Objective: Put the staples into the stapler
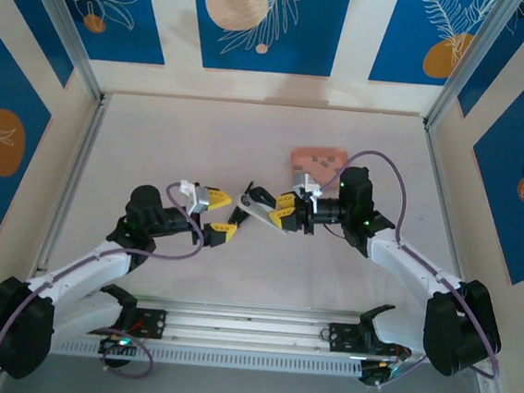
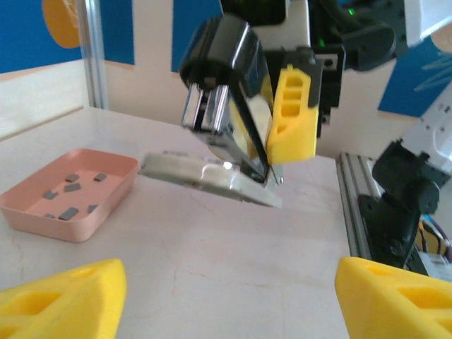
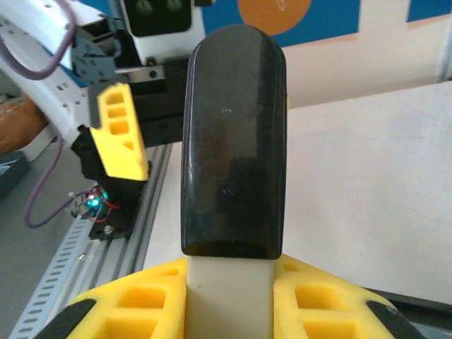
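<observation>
Counter point(image 2: 212, 254) is carrying just the tray. Right claw point(image 1: 286, 212), centre-right of the top view, is clamping the stapler point(image 2: 215, 70) at its rear end and holding it mid-frame. In the left wrist view the black top and chrome rail are angling up away from the cream base, which is held well above the counter; I can't tell whether the staple channel itself is exposed. Left claw point(image 1: 216, 214), just left of centre, is released and carrying nothing, facing the stapler's nose from nearby without touching it. Pink tray point(image 1: 319, 157) is sitting above and just right of centre, beside the right wrist, with the staples point(image 2: 69, 188) lying loose inside as small grey strips, none picked yet. My read is that we're in the present-and-open step, with loading not started. The next move is calling for the left claw to either finish opening the top or reach across to the tray. Pinching one flat strip off the tray floor is looking like the fiddly part, then lining it up with the rail.
</observation>
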